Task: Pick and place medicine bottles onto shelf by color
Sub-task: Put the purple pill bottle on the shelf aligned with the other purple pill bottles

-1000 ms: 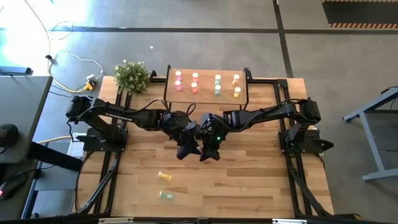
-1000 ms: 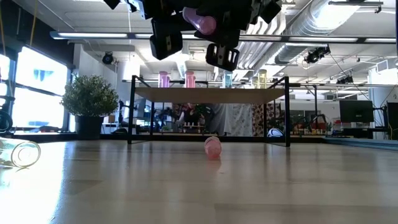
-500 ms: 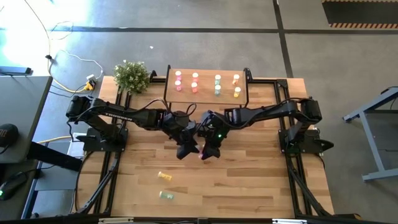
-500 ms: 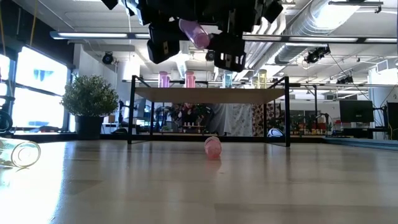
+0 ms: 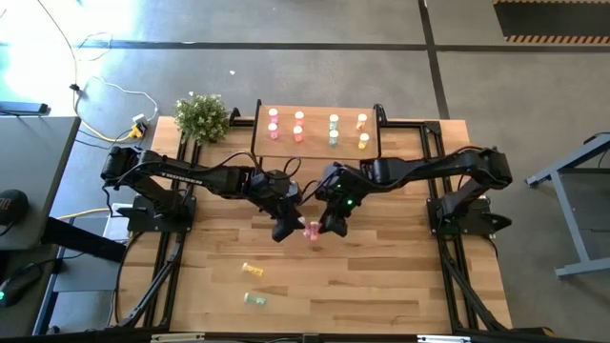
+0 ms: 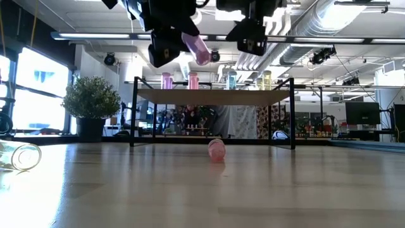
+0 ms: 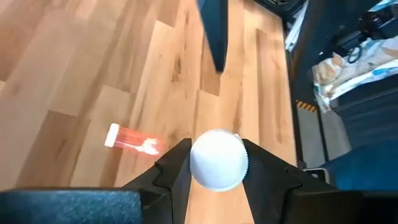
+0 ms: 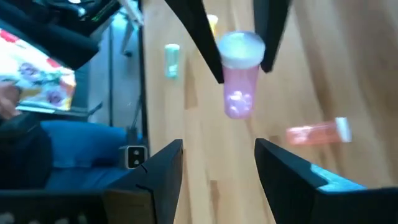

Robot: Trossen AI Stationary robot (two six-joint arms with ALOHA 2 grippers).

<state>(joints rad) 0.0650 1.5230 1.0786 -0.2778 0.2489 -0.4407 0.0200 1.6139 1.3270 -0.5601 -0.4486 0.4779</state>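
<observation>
High view: two arms are meeting over the middle of the table, one pink bottle between them.

Left gripper is hanging above the tabletop with its fingers pinched tight on a pink medicine bottle, gripping it near the pale cap, body tilted in the air. Right gripper is hovering just beside it, fingers spread apart and holding nothing, the pink bottle sitting beyond their tips. Down on the planks another pink bottle is lying on its side below the two grippers, and a yellow one and a pale green one are lying nearer the front edge. At the back, the shelf is carrying upright bottles grouped by colour: pink, red-orange, green, yellow. A potted plant is sitting at the back left corner.
</observation>
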